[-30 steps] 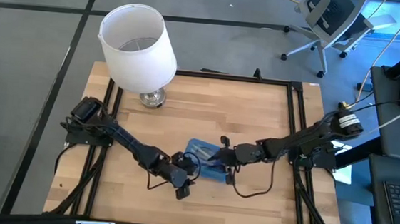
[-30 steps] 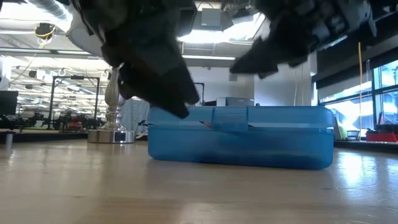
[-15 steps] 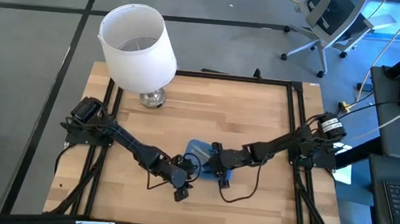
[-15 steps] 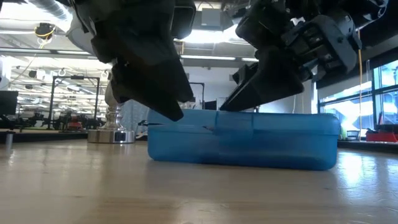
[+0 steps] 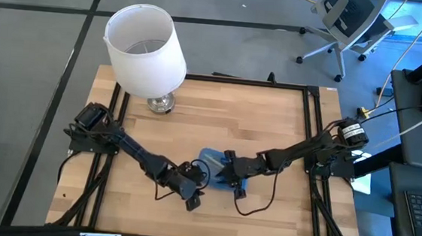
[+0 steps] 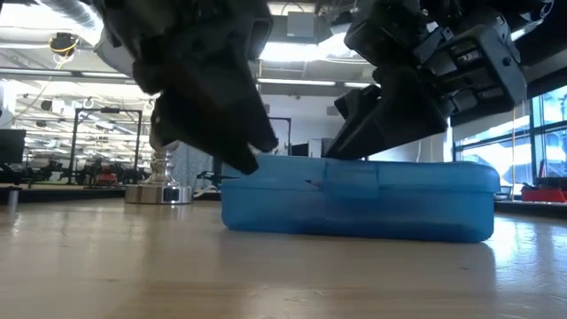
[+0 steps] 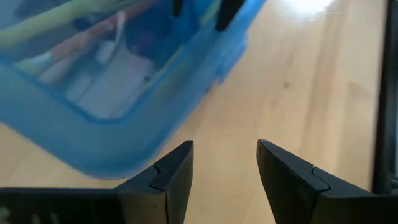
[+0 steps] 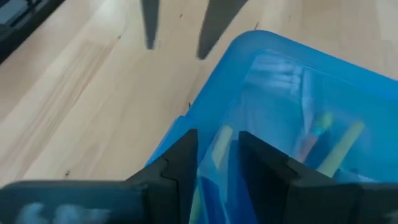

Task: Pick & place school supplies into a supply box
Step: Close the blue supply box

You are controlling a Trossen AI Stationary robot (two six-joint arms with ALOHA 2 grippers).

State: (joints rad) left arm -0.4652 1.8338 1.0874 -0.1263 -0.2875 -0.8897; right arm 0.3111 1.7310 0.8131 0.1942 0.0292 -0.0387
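Observation:
The translucent blue supply box [image 5: 209,161] lies flat and closed on the wooden table, near its middle [image 6: 354,208]. Through its lid I see yellow, orange and pale pens [image 7: 81,37] [image 8: 323,137]. My right gripper [image 5: 229,176] stands over the box with its fingers a narrow gap apart [image 8: 219,146] [image 6: 354,146]. My left gripper [image 5: 190,186] is open [image 7: 225,155], low beside the box's left end [image 6: 248,155]. The scissors do not show. My right gripper comes down slanting from the table's right, and its fingertips [image 8: 180,155] are on the box lid's near edge [image 8: 186,118], above the front latch [image 6: 350,173]. The box lies flat on the table under them. My left gripper: one fingertip [image 6: 252,162] stands at the box's upper left corner; I cannot tell whether it touches.
A white lampshade [image 5: 145,45] on a silver base [image 6: 159,190] stands at the far left of the table. A black cable [image 5: 253,204] loops over the wood near the right gripper. A black frame [image 5: 311,141] rims the table.
My right gripper has moved down onto the box lid. The box has slid a little toward the table's right along the wood. My left gripper has stayed close by the box's left end.

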